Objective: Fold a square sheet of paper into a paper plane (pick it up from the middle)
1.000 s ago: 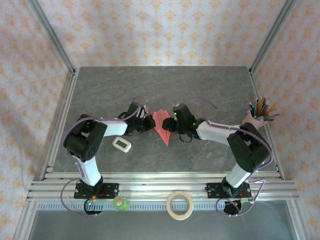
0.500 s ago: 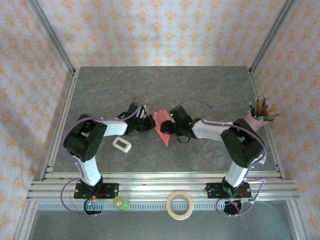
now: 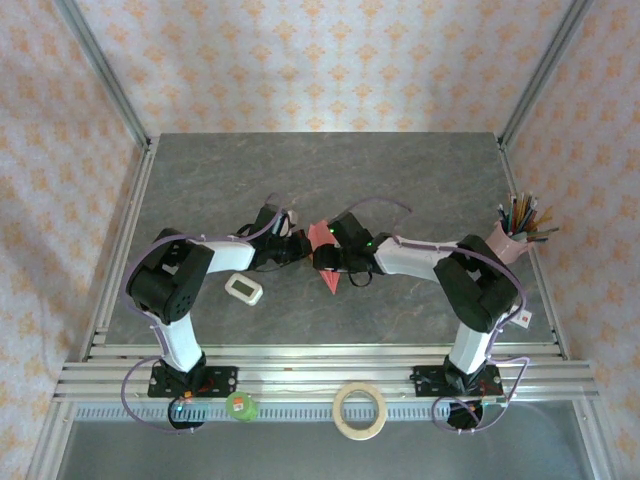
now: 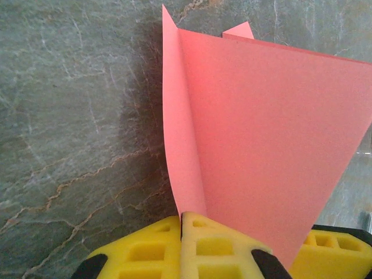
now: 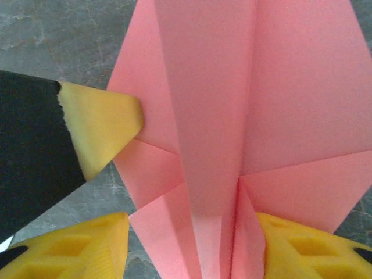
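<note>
- Top external view: the paper plane lay near the middle of the grey stone-patterned table, nose pointing toward the arm bases. Both arms had reached inward and met over it.
- The left gripper was at the plane's left edge and the right gripper sat over its body, so only the rear edge and the pointed nose showed pink.
- Left wrist view: the yellow pads were pressed together, and a raised fold of the paper ran down into the seam between them, pinched there. One broad wing spread to the right across the yellow pad on that side, and a narrow flap stood up on the left.
- Right wrist view: the jaws were spread, with one yellow finger on each side of the plane's centre ridge. The folded layers lay between them, not squeezed.
- Same view: the left gripper's black-backed yellow tip touched the plane's left edge.
- A small white gadget lay on the table near the left arm, apart from the plane.
- A cup of pens stood at the table's right edge.
- A tape roll rested on the front rail.
</note>
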